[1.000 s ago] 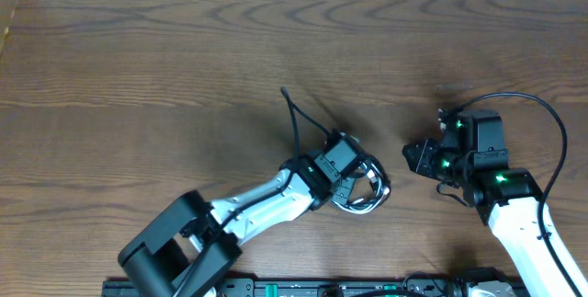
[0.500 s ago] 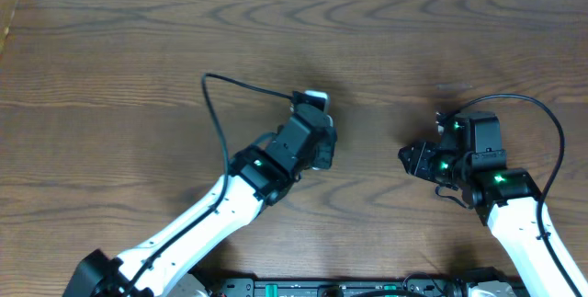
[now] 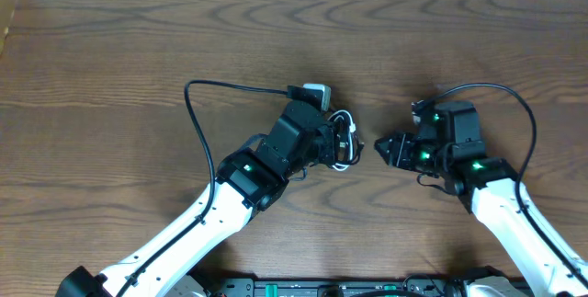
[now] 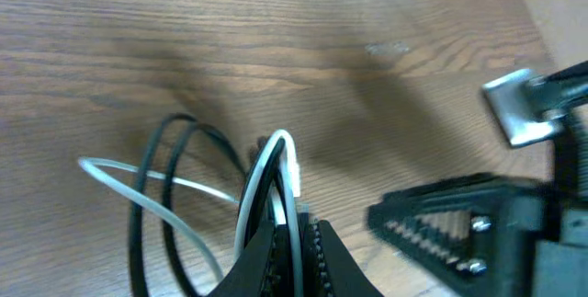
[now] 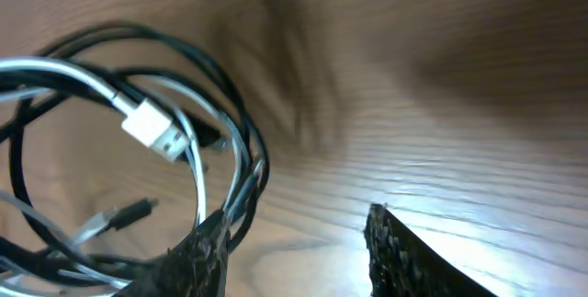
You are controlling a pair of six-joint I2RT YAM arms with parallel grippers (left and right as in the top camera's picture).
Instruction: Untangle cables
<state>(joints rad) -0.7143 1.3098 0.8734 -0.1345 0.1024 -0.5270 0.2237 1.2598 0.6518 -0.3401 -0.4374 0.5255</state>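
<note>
The overhead camera looks straight down on the table point(image 3: 110, 58) from well above. Both wrist cameras sit low and close, each facing the same cable tangle point(image 3: 344, 141) from opposite sides.

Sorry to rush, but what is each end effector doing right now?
Left end effector: closed, holding the cables.
Right end effector: open, holding nothing.
</note>
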